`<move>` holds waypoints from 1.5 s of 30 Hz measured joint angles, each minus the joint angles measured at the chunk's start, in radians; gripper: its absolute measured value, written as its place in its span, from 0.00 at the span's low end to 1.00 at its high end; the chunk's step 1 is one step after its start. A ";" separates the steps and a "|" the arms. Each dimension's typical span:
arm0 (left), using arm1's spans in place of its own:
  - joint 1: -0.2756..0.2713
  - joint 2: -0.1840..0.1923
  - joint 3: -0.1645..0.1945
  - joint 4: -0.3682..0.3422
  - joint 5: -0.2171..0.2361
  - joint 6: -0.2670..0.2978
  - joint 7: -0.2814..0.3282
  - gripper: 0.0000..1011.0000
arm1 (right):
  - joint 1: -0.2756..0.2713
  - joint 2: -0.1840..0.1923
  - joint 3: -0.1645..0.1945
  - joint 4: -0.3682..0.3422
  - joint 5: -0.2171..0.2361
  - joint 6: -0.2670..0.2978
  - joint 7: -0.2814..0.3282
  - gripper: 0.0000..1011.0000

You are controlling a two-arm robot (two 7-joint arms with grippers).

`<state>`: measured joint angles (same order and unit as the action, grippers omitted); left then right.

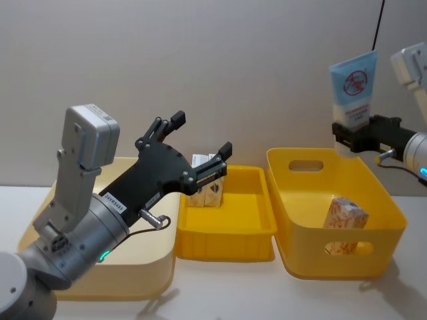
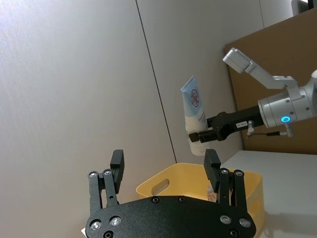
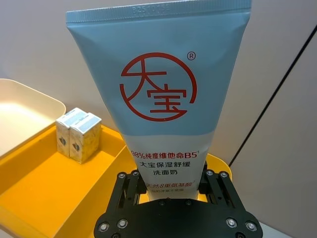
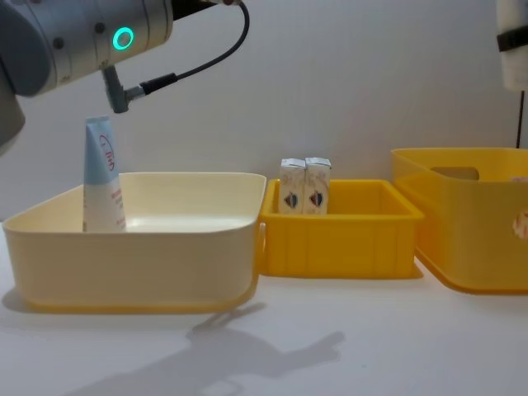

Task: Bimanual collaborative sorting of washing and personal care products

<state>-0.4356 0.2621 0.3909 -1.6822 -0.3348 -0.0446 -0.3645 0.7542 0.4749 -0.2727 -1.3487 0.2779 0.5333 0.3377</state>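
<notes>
The left arm (image 1: 80, 220) blocks much of the cream bin (image 1: 143, 267) in the head view. In the chest view, the deep yellow bin (image 4: 462, 223) runs off the right edge, and the cream bin's wall hides the standing tube's (image 4: 101, 177) base.

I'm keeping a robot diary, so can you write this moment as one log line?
right gripper: shut on tube, raised above deep yellow bin | left gripper: open, above shallow yellow tray | two cartons in tray
</notes>
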 joint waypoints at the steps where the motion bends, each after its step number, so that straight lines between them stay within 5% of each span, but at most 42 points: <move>1: 0.000 0.000 0.000 0.000 0.000 0.000 0.000 0.99 | 0.009 -0.001 0.000 0.010 0.000 0.006 0.004 0.53; 18: 0.000 0.000 0.000 0.000 0.000 0.000 0.000 0.99 | 0.170 -0.060 -0.072 0.214 0.014 0.089 0.126 0.53; 36: 0.000 0.000 0.000 0.000 0.000 0.000 0.000 0.99 | 0.178 -0.039 -0.086 0.198 -0.011 0.118 0.105 0.54; 45: 0.000 0.000 0.000 0.000 0.000 0.000 0.000 0.99 | 0.171 -0.025 -0.083 0.179 -0.020 0.122 0.094 0.81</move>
<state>-0.4357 0.2621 0.3909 -1.6822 -0.3349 -0.0446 -0.3644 0.9251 0.4494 -0.3557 -1.1699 0.2582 0.6556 0.4322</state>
